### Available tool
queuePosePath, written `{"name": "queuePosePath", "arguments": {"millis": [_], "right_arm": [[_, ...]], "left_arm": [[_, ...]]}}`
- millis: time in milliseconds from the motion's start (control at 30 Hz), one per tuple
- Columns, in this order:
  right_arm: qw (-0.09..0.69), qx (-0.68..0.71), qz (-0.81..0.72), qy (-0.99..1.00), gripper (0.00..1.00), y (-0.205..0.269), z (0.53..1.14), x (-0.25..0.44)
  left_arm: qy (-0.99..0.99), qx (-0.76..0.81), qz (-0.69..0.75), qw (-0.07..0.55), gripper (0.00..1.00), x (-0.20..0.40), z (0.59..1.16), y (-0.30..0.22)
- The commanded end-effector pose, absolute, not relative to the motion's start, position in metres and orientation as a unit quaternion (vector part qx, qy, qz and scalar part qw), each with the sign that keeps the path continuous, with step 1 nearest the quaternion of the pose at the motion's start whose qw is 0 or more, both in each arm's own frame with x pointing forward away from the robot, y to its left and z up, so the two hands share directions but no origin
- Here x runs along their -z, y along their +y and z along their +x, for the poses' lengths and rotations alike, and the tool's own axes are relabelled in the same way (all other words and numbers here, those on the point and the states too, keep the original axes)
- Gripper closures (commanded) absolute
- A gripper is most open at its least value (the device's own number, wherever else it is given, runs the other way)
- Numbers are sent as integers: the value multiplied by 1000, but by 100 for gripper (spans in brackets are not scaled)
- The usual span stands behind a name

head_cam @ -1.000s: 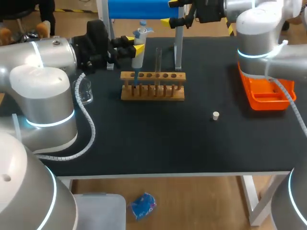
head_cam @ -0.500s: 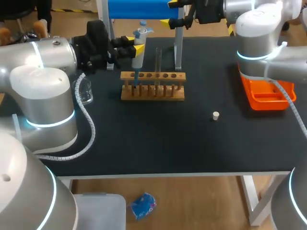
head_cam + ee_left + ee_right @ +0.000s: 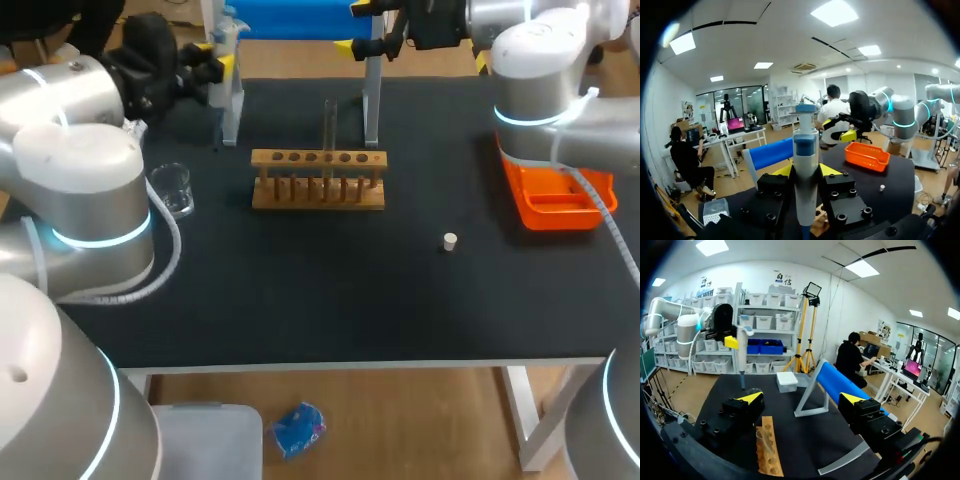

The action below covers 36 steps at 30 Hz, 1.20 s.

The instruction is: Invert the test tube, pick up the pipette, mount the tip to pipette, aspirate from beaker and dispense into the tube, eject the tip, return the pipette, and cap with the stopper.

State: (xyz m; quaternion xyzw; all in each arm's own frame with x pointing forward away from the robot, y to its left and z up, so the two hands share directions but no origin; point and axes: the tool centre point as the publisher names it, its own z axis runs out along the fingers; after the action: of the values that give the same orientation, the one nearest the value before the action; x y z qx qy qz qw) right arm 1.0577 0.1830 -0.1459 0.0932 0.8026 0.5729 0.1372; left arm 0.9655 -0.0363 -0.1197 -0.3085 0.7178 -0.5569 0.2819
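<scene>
Black table (image 3: 300, 290), seen from above and behind. My left arm (image 3: 80, 150) comes in from the left and bends toward the far left corner. My right arm (image 3: 540, 90) comes in from the right, its wrist above the far edge. A blue stand (image 3: 290, 18) on white legs runs along the far edge between the two grippers. An orange tray (image 3: 550, 200) lies on the right side of the table, at the foot of my right arm.

A wooden rack (image 3: 318, 180) sits near the middle, toward the far side. My left gripper (image 3: 806, 172) is clamped on the pipette (image 3: 805, 145): one finger presses each side of its white body, which hangs upright with the blue-banded head above the fingers. Gripper and pipette are high at the far left, beside the stand's left leg. My right gripper (image 3: 801, 398) has its fingers wide apart with nothing between them. It is raised by the stand's right end, and the rack lies below it.

The tube (image 3: 329, 125) stands upright in a middle hole of the rack. The beaker (image 3: 175, 188) stands on the table left of the rack, close to my left arm. The white stopper (image 3: 450, 240) lies alone on the table, between rack and tray and nearer the front.
</scene>
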Motion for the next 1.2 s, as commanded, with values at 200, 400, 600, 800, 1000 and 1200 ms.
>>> {"name": "queuePosePath", "arguments": {"millis": [200, 400, 600, 800, 1000, 1200], "right_arm": [[136, -573, 93, 803, 0, 182, 1058, 146], [136, -573, 93, 803, 0, 182, 1058, 146], [136, -573, 93, 803, 0, 182, 1058, 146], [136, -573, 93, 803, 0, 182, 1058, 146], [136, -573, 93, 803, 0, 182, 1058, 146], [136, -573, 93, 803, 0, 182, 1058, 146]], "left_arm": [[723, 529, -350, 273, 100, 108, 1037, -33], [719, 524, -367, 270, 100, 113, 1065, -33], [717, 524, -372, 270, 100, 114, 1068, -33], [717, 524, -372, 270, 100, 114, 1068, -33], [717, 524, -372, 270, 100, 114, 1068, -33], [702, 512, -401, 289, 100, 129, 1090, -36]]}}
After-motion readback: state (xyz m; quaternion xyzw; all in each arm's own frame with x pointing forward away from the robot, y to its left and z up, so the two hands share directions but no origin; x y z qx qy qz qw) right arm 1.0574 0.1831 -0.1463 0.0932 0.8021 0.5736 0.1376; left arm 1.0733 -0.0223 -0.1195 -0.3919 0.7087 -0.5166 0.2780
